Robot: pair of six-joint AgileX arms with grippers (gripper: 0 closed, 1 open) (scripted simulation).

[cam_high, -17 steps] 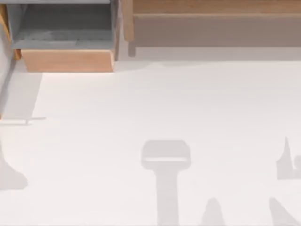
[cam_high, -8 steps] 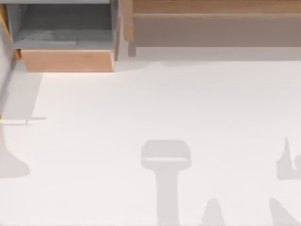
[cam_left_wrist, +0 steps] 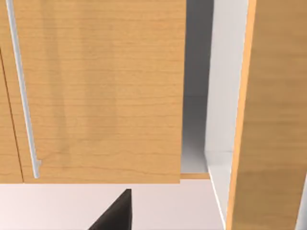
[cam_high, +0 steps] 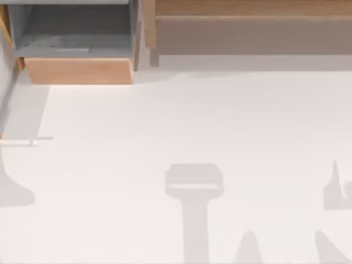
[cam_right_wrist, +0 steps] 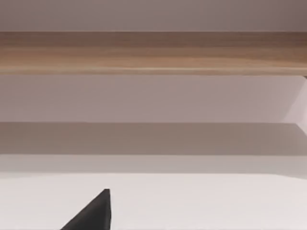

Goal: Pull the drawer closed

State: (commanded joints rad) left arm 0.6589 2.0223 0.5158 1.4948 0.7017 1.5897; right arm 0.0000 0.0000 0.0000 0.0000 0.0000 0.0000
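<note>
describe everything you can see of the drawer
The drawer sits at the table's far left in the top view, standing open. It is a rectangular box with grey inner walls and floor and a plain light orange-tan, wood-look front panel with no handle showing. Its inside looks empty. Nothing touches its front.

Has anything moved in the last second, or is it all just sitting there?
Hardly anything. The drawer stands open at the table's far left, exactly where it was, and the long wooden bench beside it hasn't shifted. Only a shadow at the left edge crept slightly, hinting the left arm is moving.
</note>
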